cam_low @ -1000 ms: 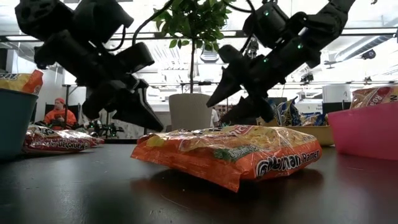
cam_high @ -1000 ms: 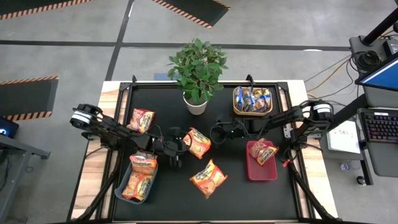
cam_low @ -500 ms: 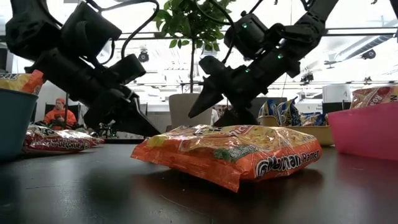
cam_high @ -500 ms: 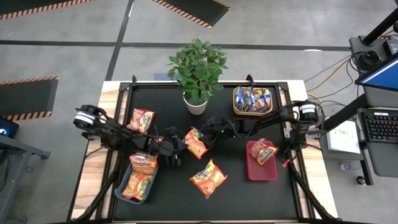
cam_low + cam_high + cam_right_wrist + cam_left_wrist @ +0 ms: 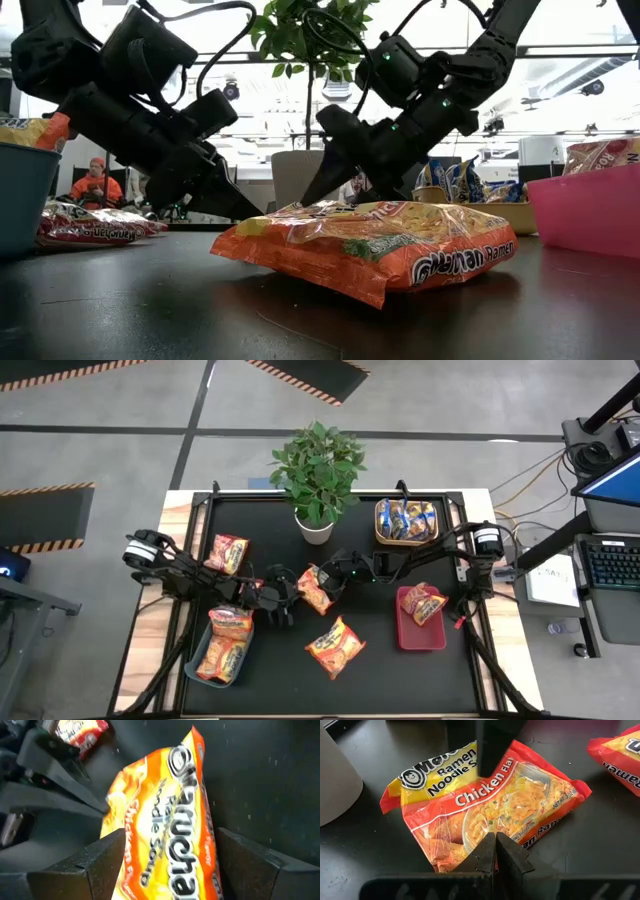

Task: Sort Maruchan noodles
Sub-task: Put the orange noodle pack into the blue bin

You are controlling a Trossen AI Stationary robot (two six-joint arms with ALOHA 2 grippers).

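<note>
While both arms crowd it, orange packet [image 5: 313,589] shows partly.

The floor [image 5: 120,400] was grey concrete with striped hazard mats [image 5: 40,515]. A desk [image 5: 610,560] stood beside the table [image 5: 385,670]. Bright ceiling lights [image 5: 560,30] glared.

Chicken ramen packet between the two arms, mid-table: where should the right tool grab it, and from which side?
Take the orange chicken ramen packet across its narrow width, coming down from above on the right arm's side. It lies flat on the black table, so the side edges are the graspable part. The right tool is open and already straddles it; the left tool, shut, sits at the opposite edge.
</note>
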